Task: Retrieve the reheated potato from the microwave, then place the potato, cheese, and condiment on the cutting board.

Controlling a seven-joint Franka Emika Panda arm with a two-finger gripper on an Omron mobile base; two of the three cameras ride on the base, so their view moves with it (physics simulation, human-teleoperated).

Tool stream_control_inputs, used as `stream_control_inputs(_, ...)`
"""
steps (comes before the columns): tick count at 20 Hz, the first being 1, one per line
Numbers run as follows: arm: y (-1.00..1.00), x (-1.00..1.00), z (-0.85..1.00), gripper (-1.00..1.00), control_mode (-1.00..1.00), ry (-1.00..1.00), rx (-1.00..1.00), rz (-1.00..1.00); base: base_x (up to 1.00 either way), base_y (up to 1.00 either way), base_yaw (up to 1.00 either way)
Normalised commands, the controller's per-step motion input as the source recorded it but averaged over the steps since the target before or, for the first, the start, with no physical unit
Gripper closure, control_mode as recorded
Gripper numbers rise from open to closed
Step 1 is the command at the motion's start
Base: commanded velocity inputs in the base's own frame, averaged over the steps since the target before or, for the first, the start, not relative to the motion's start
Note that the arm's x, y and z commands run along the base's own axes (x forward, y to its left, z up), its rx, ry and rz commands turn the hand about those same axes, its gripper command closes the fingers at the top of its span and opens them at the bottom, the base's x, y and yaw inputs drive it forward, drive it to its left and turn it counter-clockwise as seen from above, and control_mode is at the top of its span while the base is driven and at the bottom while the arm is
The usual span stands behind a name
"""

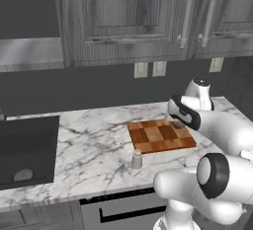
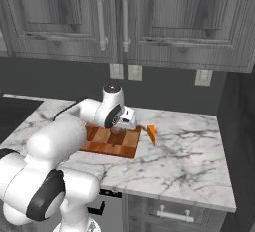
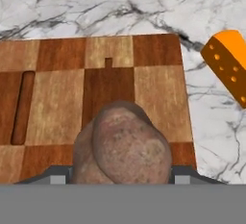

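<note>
One of three items has reached the cutting board's airspace, and we judge the task roughly a third done. Across the marbled surface, we see the checkered cutting board lying bare near the middle, with the black sink well off to its left and open stone on every other side. Above the board's right part hangs the white arm, its end effector clasped around the brown potato, which the hand view shows between the jaws with the board's squares directly beneath it. We cannot tell whether the potato touches the wood yet, so we count it as not yet set down.

The orange cheese wedge rests on the stone just beside the board's right edge, close enough that we would lower the potato away from that side. The small condiment shaker stands upright near the board's front left corner, apart from it and towards the surface's front edge. Both remain to be moved. We see ample free wood for all three.
</note>
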Motion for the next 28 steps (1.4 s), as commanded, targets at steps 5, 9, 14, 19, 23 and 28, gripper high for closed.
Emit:
stream_control_inputs(5, -0.02, 0.30, -0.37, 1.00, -1.00, -0.03, 0.00, 0.00, 0.00, 0.00, 0.00)
stream_control_inputs(9, -0.01, 0.38, -0.37, 1.00, -1.00, 0.00, 0.00, 0.00, 0.00, 0.00, 0.00)
stream_control_inputs(14, -0.10, 0.29, -0.33, 1.00, -1.00, 0.00, 0.00, 0.00, 0.00, 0.00, 0.00)
stream_control_inputs(19, -0.15, 0.22, -0.20, 1.00, -1.00, 0.00, 0.00, 0.00, 0.00, 0.00, 0.00)
stream_control_inputs(23, -0.04, 0.16, -0.14, 1.00, -1.00, 0.00, 0.00, 0.00, 0.00, 0.00, 0.00)
stream_control_inputs(28, 0.00, 0.00, -0.31, 1.00, -1.00, 0.00, -0.04, 0.00, 0.00, 0.00, 0.00)
